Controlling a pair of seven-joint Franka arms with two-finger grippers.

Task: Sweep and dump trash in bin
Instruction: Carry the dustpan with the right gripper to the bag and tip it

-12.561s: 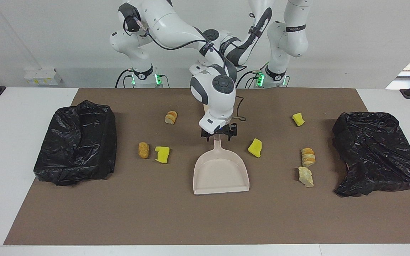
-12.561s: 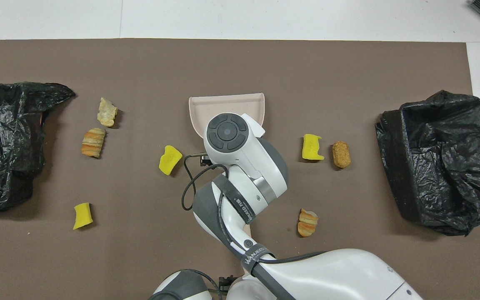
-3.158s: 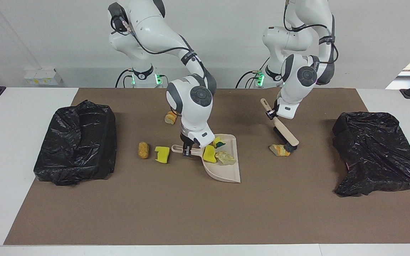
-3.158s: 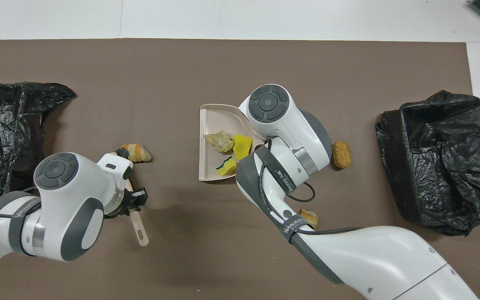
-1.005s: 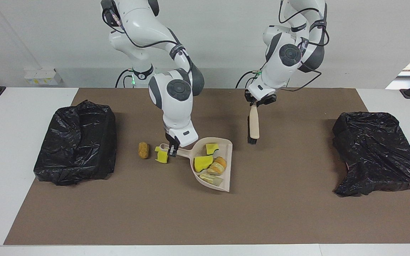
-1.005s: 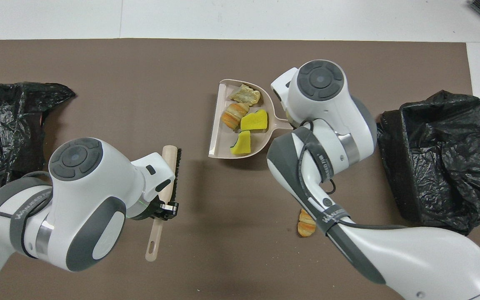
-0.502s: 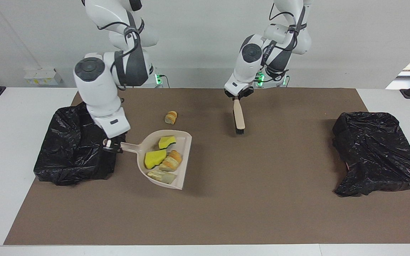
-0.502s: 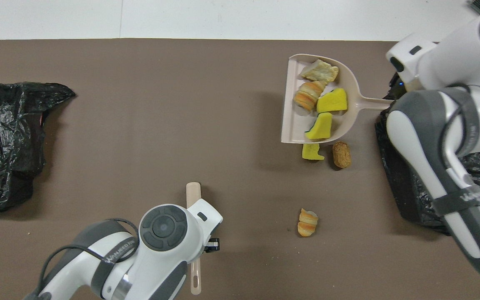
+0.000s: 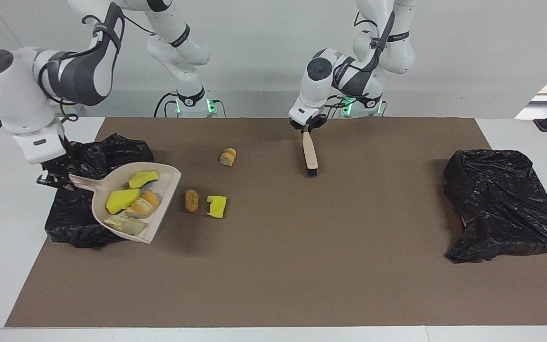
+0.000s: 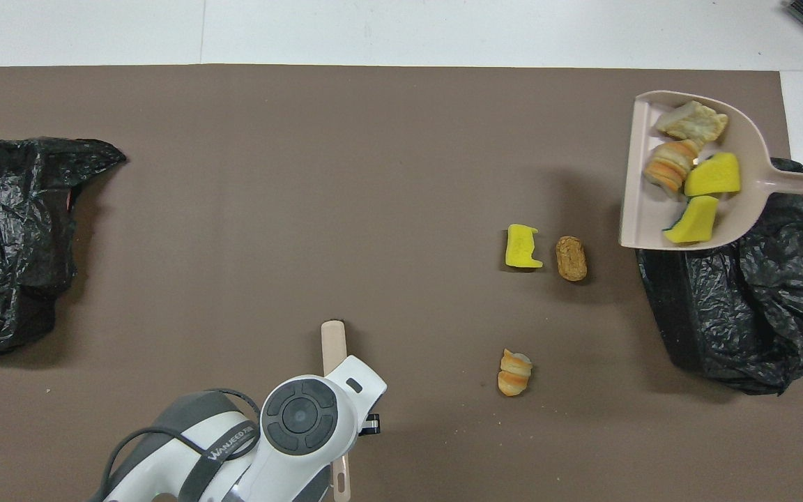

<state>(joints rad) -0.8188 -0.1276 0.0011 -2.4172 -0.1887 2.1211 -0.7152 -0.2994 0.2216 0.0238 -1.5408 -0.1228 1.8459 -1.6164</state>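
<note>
We see the right gripper [image 9: 51,176] clamped on the handle of a beige dustpan [image 9: 157,213], raised over the black bin bag [image 9: 98,152] at the right arm's end of the table. In the pan lie 4 pieces of trash [image 9: 131,202] — 2 yellow, 2 bread-like. 3 more pieces [image 9: 207,194] lie on the brown mat [image 9: 302,266] beside that bag. The left gripper [image 9: 307,127] grips a brush [image 9: 309,154] by its handle — bristles toward the mat.

The right arm reaches out sideways, its right gripper [image 9: 51,179] raised and clamped shut. The left arm folds in near its base, left gripper [image 9: 307,127] pointing down, closed.
</note>
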